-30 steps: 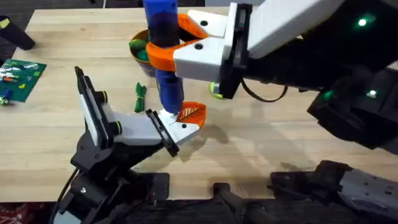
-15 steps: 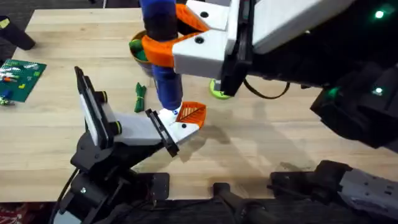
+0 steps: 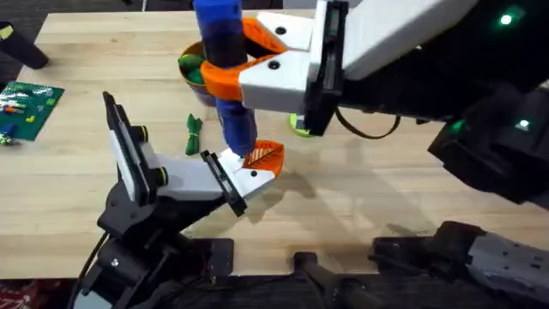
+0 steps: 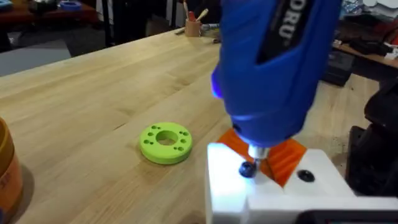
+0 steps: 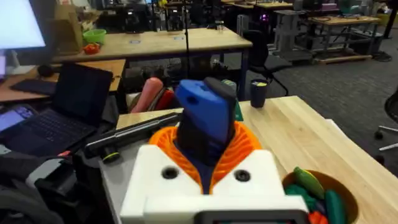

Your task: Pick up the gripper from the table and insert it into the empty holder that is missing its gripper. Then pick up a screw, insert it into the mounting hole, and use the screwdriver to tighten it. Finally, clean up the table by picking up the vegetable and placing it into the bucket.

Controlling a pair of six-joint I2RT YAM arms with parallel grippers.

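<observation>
Overhead, centre frame, the right gripper (image 3: pixel 225 67) is clenching the thick blue cylindrical screwdriver (image 3: pixel 225 60), its tip standing on the white wedge-shaped holder (image 3: pixel 233 176), where the small orange lattice finger (image 3: pixel 265 155) is sitting. In the left wrist view, the bit is meeting a black screw (image 4: pixel 247 169) beside a green ring (image 4: pixel 165 142) lying on the wooden desk (image 4: pixel 93 93). The left jaws are closed.

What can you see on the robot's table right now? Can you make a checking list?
Surface: wooden table, bare on the right.
Job's things: screwdriver upright, tip on a screw in the white holder; orange finger seated there; bucket holds vegetables.
Clutter: green disc, green vegetable, green circuit board.
Grippers: right gripper shut on the screwdriver; left closed.
Cables: black cable under the right arm.
Surroundings: desks, laptop, chairs.
</observation>
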